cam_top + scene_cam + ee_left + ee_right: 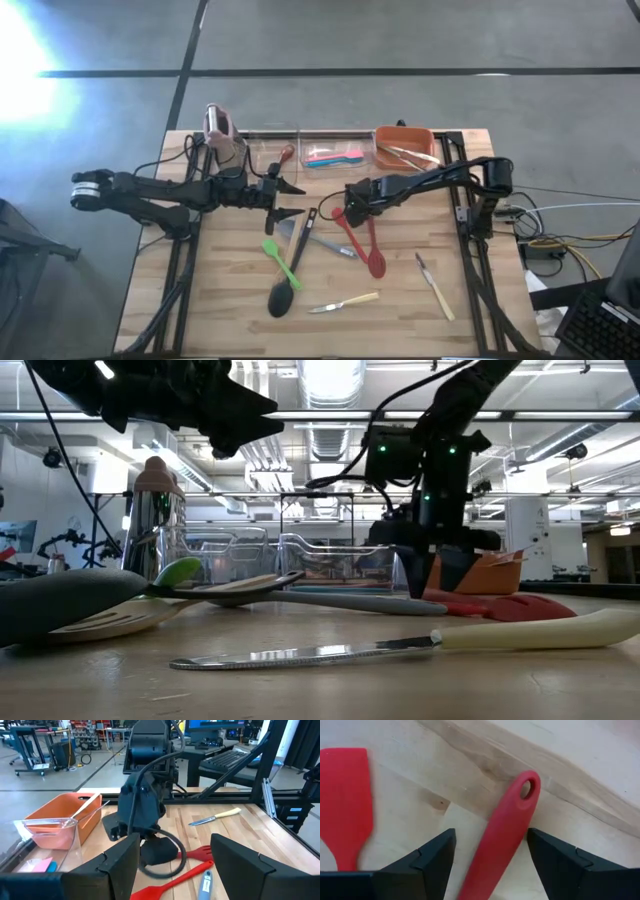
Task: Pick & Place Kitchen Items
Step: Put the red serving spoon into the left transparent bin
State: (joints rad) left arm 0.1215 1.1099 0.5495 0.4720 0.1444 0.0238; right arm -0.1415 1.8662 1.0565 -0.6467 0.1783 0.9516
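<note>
Right gripper (490, 862) sits low over the table with its jaws spread wide and nothing clamped; the red utensil handle (502, 835) lies between its fingers, hanging hole at the far end, so I judge the handle's long axis runs straight out ahead of the gripper and the jaws need only close across it; beside it lies a second red utensil, a flat red spatula (345, 802), apart from the handle; from above, both red pieces lie near the table's middle, and the right arm is plainly the nearer one; my left gripper (285, 200) hovers just across from it, jaws also spread and empty; closer to the front edge lie a green spatula (283, 262), a black ladle (282, 298), and two pale-handled knives (345, 302); farther back, along the rear edge, a clear bin (335, 157) holds pink and blue utensils, and an orange bin (405, 147) holds what look like metal tongs; a pink-topped grater (218, 124) stands at the far left corner.
</note>
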